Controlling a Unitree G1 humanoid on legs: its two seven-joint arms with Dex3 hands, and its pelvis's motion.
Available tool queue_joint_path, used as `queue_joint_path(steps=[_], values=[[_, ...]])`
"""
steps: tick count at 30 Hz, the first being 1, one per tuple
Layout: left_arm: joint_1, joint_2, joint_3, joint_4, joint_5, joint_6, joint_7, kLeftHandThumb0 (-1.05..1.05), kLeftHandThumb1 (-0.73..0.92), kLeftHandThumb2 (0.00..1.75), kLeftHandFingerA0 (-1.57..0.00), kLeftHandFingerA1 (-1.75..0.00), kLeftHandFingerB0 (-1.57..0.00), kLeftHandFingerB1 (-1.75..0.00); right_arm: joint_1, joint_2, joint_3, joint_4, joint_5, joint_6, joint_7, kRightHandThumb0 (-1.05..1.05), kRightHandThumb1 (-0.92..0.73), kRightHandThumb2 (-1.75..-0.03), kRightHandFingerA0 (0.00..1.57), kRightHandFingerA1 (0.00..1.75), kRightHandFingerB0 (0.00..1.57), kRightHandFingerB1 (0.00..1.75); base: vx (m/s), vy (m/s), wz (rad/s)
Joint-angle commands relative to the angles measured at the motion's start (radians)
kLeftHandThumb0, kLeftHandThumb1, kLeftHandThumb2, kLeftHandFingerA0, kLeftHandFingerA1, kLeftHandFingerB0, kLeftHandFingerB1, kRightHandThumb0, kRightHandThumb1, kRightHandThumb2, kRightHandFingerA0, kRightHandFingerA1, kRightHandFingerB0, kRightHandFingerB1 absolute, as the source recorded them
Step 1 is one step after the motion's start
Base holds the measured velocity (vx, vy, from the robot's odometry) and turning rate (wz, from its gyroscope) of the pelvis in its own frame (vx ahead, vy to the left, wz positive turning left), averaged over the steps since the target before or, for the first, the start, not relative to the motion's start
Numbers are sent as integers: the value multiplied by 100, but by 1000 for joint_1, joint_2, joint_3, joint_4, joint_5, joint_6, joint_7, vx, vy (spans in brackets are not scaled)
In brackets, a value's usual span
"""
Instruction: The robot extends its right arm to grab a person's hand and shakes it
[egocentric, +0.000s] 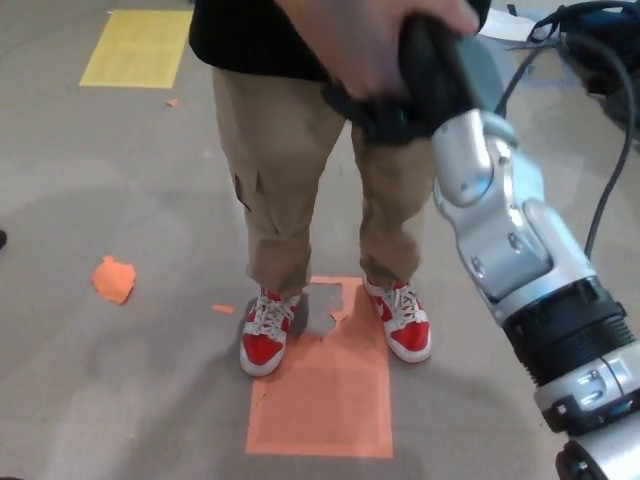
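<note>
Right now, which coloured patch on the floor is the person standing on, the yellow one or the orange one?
The big orange rectangle. The red shoes sit at its top edge, which is torn between them. The yellow rectangle lies far behind, away from the feet.

no readable text, no labels, no brands, no numbers anywhere
</note>
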Motion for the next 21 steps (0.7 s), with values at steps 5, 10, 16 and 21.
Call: queue_joint_path(steps=[5,10,16,21], values=[[-21,27,18,0,-24,-3,-11,-51,86,65,-42,-40,-29,-33,-97,20,-8,367,59,-101,-65,-37,-88,-65,116,86,87,83,0,0,0],[-21,33,10,3,-10,-7,-5,-51,88,65,-40,-40,-28,-33,-103,-5,30,241,31,-192,-114,-34,-87,-65,117,84,91,91,0,0,0],[-13,24,31,5,-32,-11,-3,-49,85,65,-40,-40,-31,-34,-57,-2,1,-206,23,-147,-124,-37,-87,-65,104,90,93,80,0,0,0],[-29,32,11,18,-6,-7,3,-51,85,66,-40,-39,-30,-33,-68,-11,-37,-655,-43,-56,-65,-35,-87,-66,114,69,100,72,0,0,0]])
